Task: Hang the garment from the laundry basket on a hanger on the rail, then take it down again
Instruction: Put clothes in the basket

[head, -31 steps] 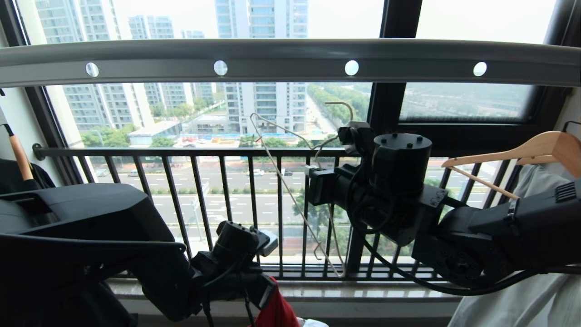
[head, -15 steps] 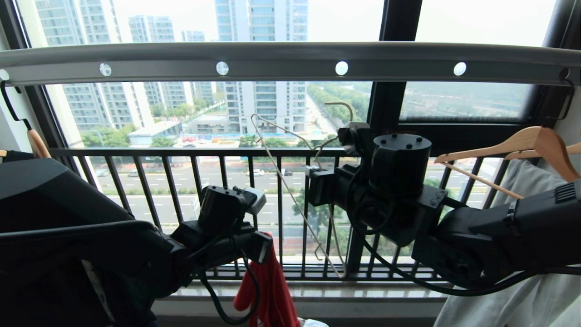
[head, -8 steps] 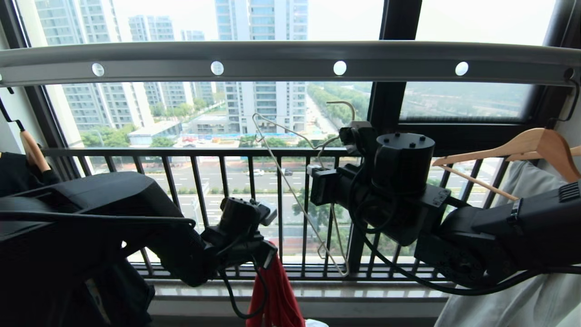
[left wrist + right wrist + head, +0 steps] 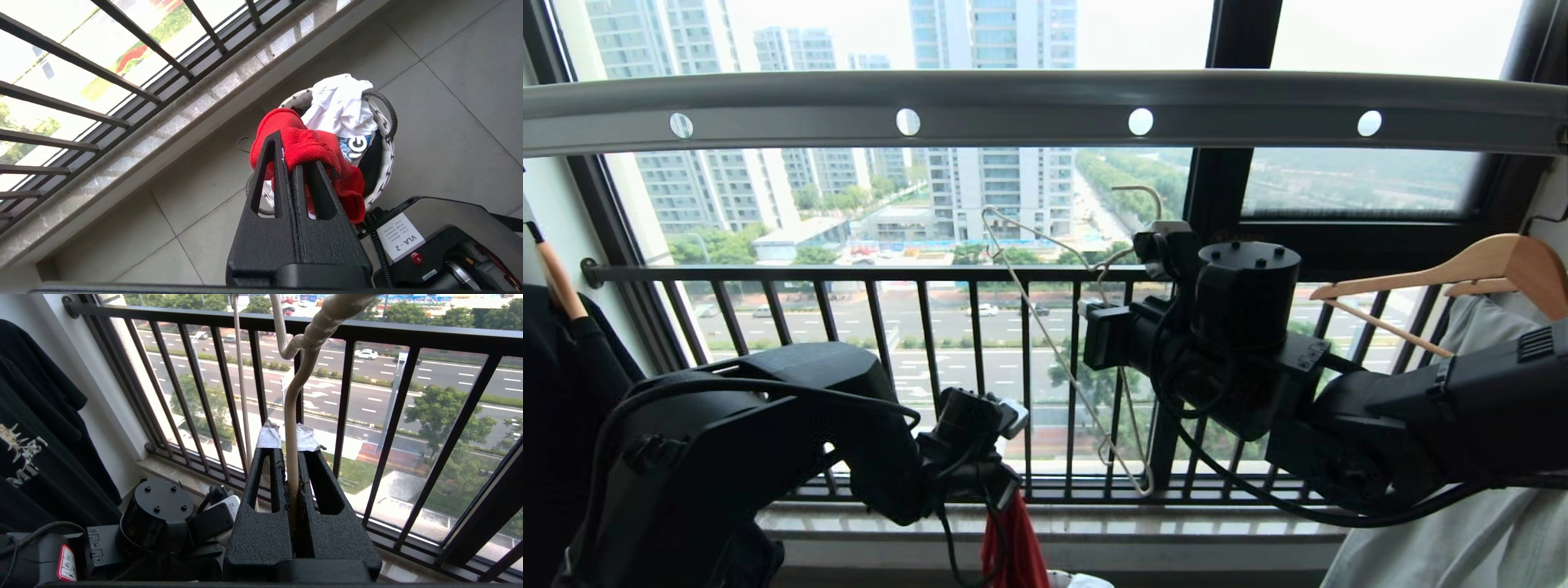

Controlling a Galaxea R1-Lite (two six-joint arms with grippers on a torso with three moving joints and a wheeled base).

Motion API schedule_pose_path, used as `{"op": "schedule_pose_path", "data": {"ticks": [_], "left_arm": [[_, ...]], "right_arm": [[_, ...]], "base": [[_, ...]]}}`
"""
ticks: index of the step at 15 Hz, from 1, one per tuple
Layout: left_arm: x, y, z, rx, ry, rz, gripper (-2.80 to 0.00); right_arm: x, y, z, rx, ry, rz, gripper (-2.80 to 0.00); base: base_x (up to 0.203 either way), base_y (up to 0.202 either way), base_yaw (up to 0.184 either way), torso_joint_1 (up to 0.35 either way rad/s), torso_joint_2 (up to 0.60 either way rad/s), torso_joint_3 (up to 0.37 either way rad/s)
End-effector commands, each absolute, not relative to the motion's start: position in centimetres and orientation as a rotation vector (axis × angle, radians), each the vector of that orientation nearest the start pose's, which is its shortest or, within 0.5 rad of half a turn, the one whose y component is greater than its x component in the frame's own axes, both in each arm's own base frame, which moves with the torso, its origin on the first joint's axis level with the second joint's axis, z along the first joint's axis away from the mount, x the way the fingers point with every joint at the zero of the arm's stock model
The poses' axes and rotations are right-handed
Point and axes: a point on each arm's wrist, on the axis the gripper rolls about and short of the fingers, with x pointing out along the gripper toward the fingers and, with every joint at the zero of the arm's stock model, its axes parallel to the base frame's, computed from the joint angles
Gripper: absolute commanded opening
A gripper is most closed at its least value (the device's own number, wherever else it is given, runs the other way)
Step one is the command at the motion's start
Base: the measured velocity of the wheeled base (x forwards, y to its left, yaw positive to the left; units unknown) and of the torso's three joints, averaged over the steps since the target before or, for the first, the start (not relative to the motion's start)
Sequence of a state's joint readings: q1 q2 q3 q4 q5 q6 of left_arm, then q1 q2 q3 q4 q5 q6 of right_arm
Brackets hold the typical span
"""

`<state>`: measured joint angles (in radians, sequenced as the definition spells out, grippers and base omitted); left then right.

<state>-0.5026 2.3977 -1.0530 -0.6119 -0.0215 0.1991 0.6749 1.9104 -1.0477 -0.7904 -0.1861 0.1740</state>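
Now my left gripper (image 4: 296, 157), clenched on the red T-shirt (image 4: 304, 149) just above the laundry basket (image 4: 386, 134), should release it into the basket; right gripper (image 4: 288, 447) grips the wire hanger (image 4: 1054, 343) steady.

Inventory by count:
- One long flat grey metal rail (image 4: 1029, 110), with four round holes in view.
- One thin cream-white wire hanger (image 4: 1058, 347).
- Two light wooden hangers (image 4: 1494, 265) at the right; one wooden-necked hanger (image 4: 556, 282) at the left.
- One red T-shirt (image 4: 304, 149).
- One white garment (image 4: 339, 106).
- One small round woven basket (image 4: 386, 151).
- One black printed T-shirt (image 4: 28, 457).
- Two black robot grippers: left (image 4: 292, 153), right (image 4: 288, 443).
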Motion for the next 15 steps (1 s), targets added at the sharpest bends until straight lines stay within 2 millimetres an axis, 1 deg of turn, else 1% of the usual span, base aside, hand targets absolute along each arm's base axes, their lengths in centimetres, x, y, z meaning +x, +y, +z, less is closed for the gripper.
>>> {"op": "schedule_pose_path", "data": {"ticks": [1,5,6,7,12,15], "left_arm": [[35.97,-19.78,-2.80,0.368,0.686,-0.572,-2.80],[36.93,-20.21,-2.81,0.351,0.657,-0.552,-2.80],[36.94,-20.20,-2.93,0.352,0.658,-0.548,-0.52],[36.92,-20.18,-2.95,0.352,0.660,-0.548,0.00],[36.68,-20.05,-2.76,0.354,0.662,-0.547,0.00],[36.37,-19.88,-2.15,0.351,0.658,-0.547,0.00]], "right_arm": [[29.40,23.00,19.15,0.142,0.106,0.481,-2.80],[29.43,23.02,19.12,0.142,0.107,0.481,-2.80],[29.44,23.02,19.12,0.142,0.107,0.480,-2.80],[29.44,23.02,19.12,0.142,0.107,0.480,-2.80],[29.59,22.92,19.16,0.143,0.104,0.476,-2.80],[29.59,22.92,19.15,0.143,0.105,0.476,-2.80]], "base": [[0.000,0.000,0.000,0.000,0.00,0.000],[0.000,0.000,0.000,0.000,0.00,0.000],[0.000,0.000,0.000,0.000,0.00,0.000],[0.000,0.000,0.000,0.000,0.00,0.000],[0.000,0.000,0.000,0.000,0.00,0.000],[0.000,0.000,0.000,0.000,0.00,0.000]]}}
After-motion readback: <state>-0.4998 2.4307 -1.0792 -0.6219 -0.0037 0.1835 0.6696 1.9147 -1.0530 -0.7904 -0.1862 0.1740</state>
